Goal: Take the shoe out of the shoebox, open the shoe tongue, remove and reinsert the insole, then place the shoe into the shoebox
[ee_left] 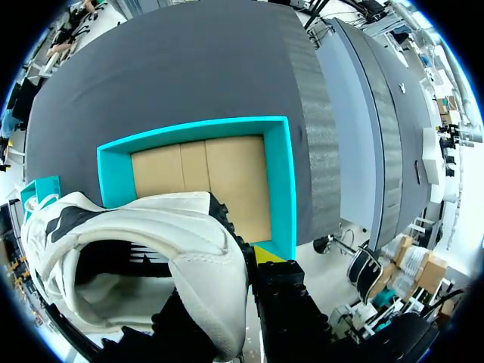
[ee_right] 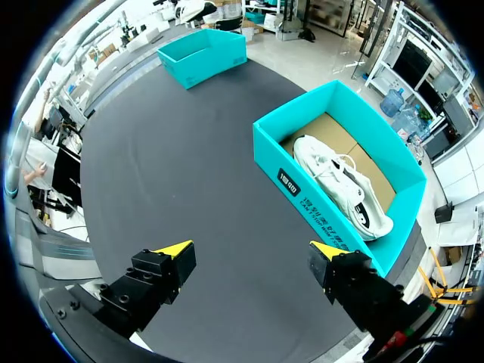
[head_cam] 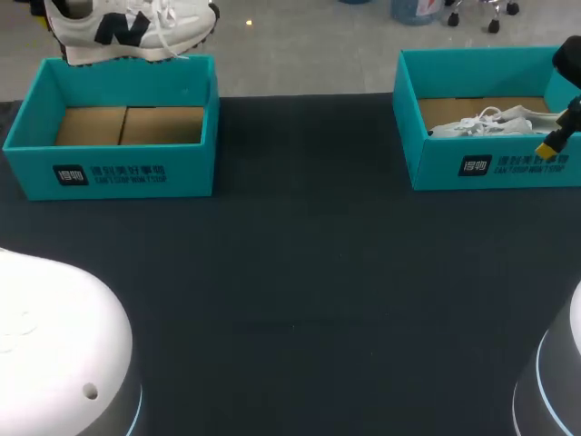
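A white shoe (head_cam: 127, 27) with a dark side logo hangs above the left teal shoebox (head_cam: 109, 173), whose cardboard floor is bare. My left gripper (ee_left: 242, 265) is shut on the shoe (ee_left: 151, 249) at its collar wall; one yellow tip shows outside, the other is hidden inside the shoe. The left shoebox (ee_left: 280, 189) lies directly under it. A second white shoe (head_cam: 490, 123) lies in the right teal shoebox (head_cam: 481, 163). My right gripper (head_cam: 554, 141) hovers in front of that box's right end, open and empty. In the right wrist view, the right gripper (ee_right: 249, 249) stands beside the right shoebox (ee_right: 333, 234) holding the second shoe (ee_right: 340, 185).
The black table (head_cam: 309, 300) stretches between the two boxes and toward the front. The left shoebox (ee_right: 204, 53) shows far off in the right wrist view. My arms' white bases sit at the front corners.
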Controlling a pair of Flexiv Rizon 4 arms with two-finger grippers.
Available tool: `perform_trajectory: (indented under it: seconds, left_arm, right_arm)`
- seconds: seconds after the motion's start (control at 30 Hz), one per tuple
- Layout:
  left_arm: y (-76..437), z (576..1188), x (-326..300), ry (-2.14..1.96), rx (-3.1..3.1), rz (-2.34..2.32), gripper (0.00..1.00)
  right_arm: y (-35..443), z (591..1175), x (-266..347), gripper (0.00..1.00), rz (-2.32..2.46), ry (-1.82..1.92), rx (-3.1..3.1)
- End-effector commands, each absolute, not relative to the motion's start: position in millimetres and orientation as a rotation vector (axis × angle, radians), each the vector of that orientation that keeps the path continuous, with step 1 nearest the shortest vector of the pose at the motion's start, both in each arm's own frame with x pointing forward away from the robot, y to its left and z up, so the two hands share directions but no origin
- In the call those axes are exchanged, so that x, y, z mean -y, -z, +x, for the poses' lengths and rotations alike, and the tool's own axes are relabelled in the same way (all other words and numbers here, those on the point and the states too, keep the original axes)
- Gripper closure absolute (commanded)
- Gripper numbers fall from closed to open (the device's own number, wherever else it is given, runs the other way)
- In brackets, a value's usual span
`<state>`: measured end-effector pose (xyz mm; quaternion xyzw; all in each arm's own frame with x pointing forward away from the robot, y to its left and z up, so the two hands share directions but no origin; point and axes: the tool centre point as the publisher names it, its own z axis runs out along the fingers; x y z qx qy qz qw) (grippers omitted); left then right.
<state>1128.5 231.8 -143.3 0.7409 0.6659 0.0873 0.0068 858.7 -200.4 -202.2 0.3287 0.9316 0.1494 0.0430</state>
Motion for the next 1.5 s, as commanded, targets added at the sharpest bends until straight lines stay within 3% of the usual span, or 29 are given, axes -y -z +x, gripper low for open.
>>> perform_trajectory:
  seconds: [0.03, 0.63, 1.5]
  left_arm:
    - [143, 1094, -224, -0.343, -2.074, 2.289, 1.0]
    - [121, 1026, -162, -0.372, -2.091, 2.306, 1.0]
    - [131, 945, -36, -0.428, -2.087, 2.368, 1.0]
  right_arm:
    - [202, 860, 201, 0.0, 1.005, -0.457, -2.85]
    - [202, 860, 201, 0.0, 1.005, -0.457, -2.85]
    - [202, 860, 201, 0.0, 1.005, -0.457, -2.85]
